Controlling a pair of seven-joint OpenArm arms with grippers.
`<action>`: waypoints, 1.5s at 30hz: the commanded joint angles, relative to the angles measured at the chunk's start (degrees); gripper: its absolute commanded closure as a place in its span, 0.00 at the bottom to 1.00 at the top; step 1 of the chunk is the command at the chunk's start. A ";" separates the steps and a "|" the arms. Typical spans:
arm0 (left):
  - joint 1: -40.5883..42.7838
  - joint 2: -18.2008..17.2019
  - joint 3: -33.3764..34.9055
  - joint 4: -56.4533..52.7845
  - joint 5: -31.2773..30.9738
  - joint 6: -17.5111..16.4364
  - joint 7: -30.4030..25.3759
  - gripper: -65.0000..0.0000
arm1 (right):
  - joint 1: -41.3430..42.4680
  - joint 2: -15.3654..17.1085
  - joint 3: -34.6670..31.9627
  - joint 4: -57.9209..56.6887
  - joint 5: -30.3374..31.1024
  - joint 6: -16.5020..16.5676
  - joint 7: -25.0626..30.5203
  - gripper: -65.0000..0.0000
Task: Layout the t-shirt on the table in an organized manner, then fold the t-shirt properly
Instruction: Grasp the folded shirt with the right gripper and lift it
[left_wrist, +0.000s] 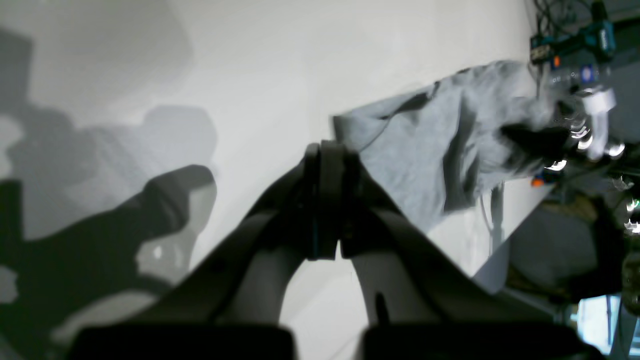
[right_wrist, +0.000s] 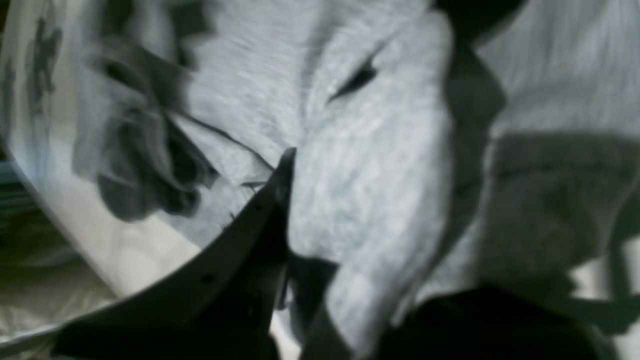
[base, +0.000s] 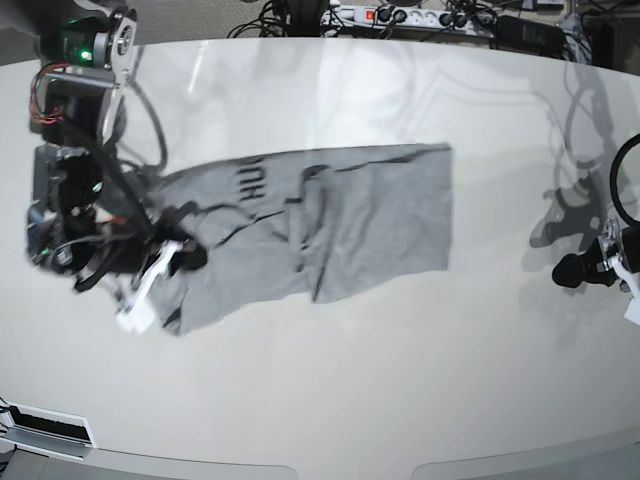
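Currently, layout step: the t-shirt (base: 330, 225) lies rumpled at the table's (base: 330, 400) centre, my right gripper (base: 178, 258) pinching its nine-o'clock edge, left gripper (base: 572, 271) pressed together, idle at three o'clock; next I judge a spreading pull is needed.

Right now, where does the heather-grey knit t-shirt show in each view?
Left wrist: the heather-grey knit t-shirt lies upper right, beyond the shut left gripper.
Right wrist: t-shirt fills the frame.
Base: t-shirt lies centre-left.
Shared landmark: glossy white table.
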 joint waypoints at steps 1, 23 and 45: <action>-1.29 -1.53 -0.22 0.70 -1.51 -0.47 -0.59 1.00 | 1.36 1.11 0.15 3.74 1.22 0.34 -0.07 1.00; -1.31 -1.22 -0.22 0.70 -1.55 -0.47 -3.19 1.00 | -7.48 -20.11 -3.54 31.82 12.98 0.34 -6.73 1.00; -1.99 -1.68 -0.22 0.72 -1.57 -0.47 0.07 1.00 | 7.28 -20.11 -31.34 23.93 14.84 0.34 -12.46 0.19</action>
